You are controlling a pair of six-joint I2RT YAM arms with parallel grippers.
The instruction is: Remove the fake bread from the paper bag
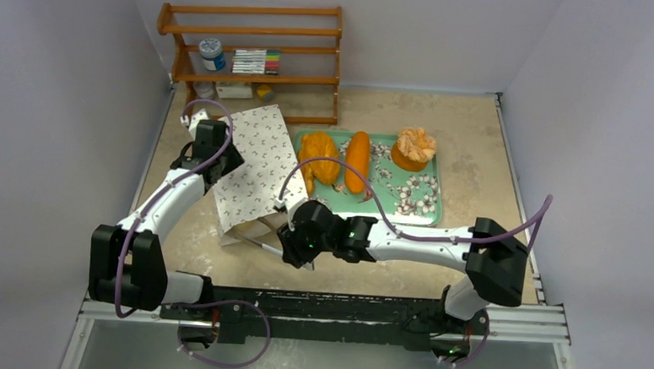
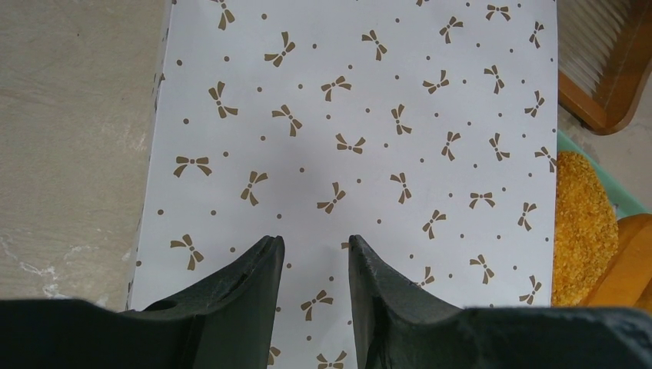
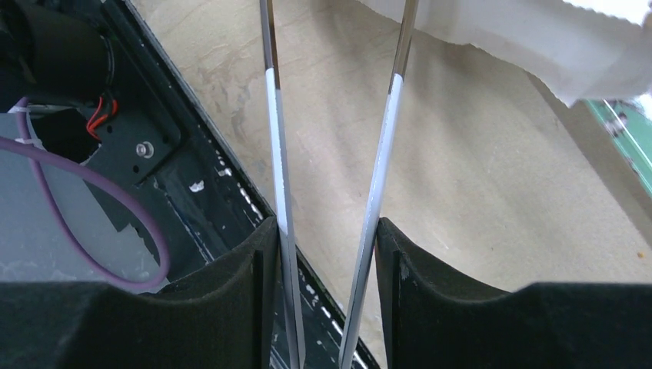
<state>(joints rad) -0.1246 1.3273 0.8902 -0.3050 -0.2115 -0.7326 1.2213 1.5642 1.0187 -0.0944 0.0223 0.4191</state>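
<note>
1. L gripper [image 2: 311,242]: fingers part-open, nothing betw. them; tips over paper bag [image 2: 346,115], contact unclear.
2. R gripper [image 3: 325,227]: clamped on metal tongs [image 3: 383,154], both arms pinched betw. fingers, by bag's near end.
3. Fake bread [image 1: 357,161]: three pcs on green tray [image 1: 415,216], just right of bag.

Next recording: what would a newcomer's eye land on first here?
Three pieces of fake bread lie on the green floral tray at mid-table, right of the bow-printed paper bag. The right gripper clamps metal tongs near the bag's open near end, and the left gripper sits over the bag's far left side, fingers apart.
</note>
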